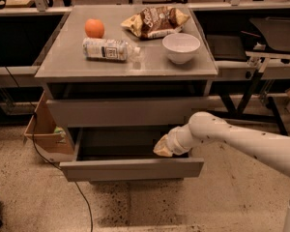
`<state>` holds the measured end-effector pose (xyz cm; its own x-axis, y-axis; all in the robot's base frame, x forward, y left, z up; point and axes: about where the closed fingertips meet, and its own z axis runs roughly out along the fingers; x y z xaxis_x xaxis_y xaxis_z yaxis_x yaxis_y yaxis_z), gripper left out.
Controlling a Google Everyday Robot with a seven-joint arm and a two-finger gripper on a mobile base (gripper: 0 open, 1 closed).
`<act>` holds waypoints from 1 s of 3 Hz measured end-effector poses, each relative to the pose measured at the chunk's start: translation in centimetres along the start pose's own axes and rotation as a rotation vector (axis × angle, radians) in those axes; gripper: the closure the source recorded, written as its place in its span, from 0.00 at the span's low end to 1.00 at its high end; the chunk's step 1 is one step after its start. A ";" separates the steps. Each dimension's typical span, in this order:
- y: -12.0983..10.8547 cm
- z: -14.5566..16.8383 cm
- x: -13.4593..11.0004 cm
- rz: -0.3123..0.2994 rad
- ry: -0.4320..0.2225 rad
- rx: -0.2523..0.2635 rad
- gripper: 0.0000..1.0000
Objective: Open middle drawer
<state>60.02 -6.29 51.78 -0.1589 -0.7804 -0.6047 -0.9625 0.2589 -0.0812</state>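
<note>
The middle drawer (130, 169) is a wide, shallow grey drawer with a flat front. It stands pulled out from the grey cabinet, and its dark inside shows. My gripper (163, 148) is at the end of the white arm (251, 141), which comes in from the right. It hangs over the right part of the open drawer, just behind and above the front panel. I cannot see it touching the panel. The taller-fronted grey drawer (125, 111) above it is nearly shut.
On the cabinet top (63, 64) lie an orange (94, 28), a plastic bottle on its side (108, 49), a white bowl (181, 47) and a chip bag (154, 21). A cardboard box (43, 129) stands at the cabinet's left. A black cable (82, 197) runs across the floor.
</note>
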 end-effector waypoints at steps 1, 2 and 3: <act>-3.5 0.4 -0.1 -0.006 -0.021 0.061 1.00; -6.4 2.3 1.0 0.020 -0.041 0.092 1.00; -7.4 4.5 2.0 0.049 -0.064 0.084 1.00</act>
<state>67.79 -7.17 47.57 -0.1886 -0.7286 -0.6584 -0.9315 0.3451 -0.1150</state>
